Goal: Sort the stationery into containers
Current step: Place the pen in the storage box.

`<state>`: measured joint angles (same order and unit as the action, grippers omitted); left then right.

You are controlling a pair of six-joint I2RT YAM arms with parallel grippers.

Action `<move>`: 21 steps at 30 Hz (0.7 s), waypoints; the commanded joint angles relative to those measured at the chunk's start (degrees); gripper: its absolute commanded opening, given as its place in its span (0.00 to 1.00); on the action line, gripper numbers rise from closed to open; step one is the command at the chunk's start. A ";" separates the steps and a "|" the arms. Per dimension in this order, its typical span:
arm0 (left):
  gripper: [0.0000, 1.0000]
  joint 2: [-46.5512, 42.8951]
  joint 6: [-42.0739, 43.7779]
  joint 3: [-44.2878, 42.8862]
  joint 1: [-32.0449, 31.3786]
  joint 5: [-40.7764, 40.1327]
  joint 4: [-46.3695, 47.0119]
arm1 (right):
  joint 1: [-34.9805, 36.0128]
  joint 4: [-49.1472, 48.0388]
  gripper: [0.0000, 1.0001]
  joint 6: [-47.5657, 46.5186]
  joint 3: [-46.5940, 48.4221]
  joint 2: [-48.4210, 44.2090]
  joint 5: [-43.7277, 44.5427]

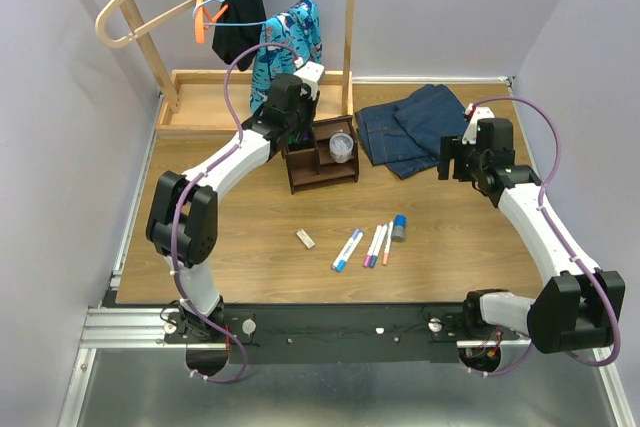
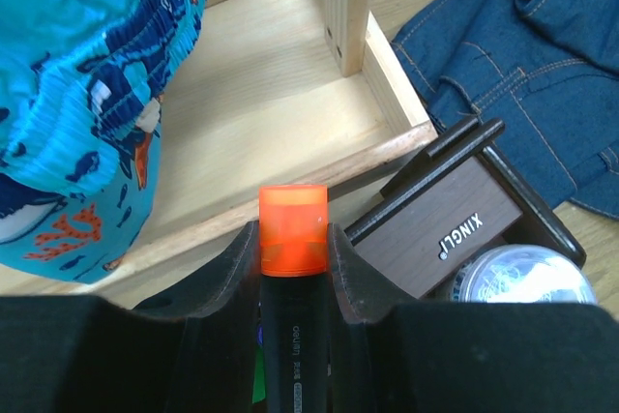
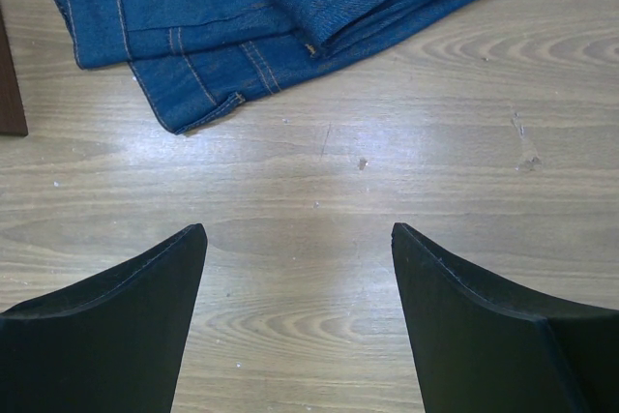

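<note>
Only the left wrist view shows the grasp. An orange marker (image 2: 294,316), black in the barrel with a translucent orange cap, is pinched between the left jaws, and its cap stands past their tips. In the top external view this marker is hidden beneath the left arm (image 1: 240,152), which is stretched over the far left corner of the dark brown organiser (image 1: 322,159). The organiser is set toward the far side of the table (image 1: 220,247). A clear round tub (image 1: 341,146) is seen in its right-hand compartment. A sliver of green and purple is glimpsed below the left jaws, too little to be named.

The right jaws are shown in the right wrist view spread wide, with nothing between them, over bare table. From above, their state cannot be told.

The rest of the stationery is seen only from above, on the near half of the table. A small white eraser (image 1: 305,239) lies apart to the left, then a few thin white pens (image 1: 347,249) lie nearly side by side. A blue-capped grey bottle (image 1: 398,228) is just beside the rightmost pen.

Folded jeans (image 1: 418,127) lie just right of the organiser, between it and the right jaws. Behind the organiser a pale wooden tray (image 1: 215,97) with tall posts is placed. A teal patterned garment (image 1: 297,35) hangs over the tray, close beside the left jaws.
</note>
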<state>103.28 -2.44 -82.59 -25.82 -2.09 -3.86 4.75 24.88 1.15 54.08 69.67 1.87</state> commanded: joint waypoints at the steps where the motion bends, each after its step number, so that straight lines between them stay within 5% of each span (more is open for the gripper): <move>1: 0.25 -3.26 -1.17 3.74 0.60 1.12 -0.36 | -0.45 -1.77 0.85 -0.62 -0.47 -0.06 0.16; 21: 0.19 -7.92 -1.25 4.10 1.04 7.18 2.53 | -0.45 0.34 0.85 -2.90 3.30 0.82 0.59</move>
<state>99.42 -3.49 -77.23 -25.50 2.20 -3.07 4.75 24.10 0.21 53.80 69.67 1.85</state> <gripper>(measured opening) 0.348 0.847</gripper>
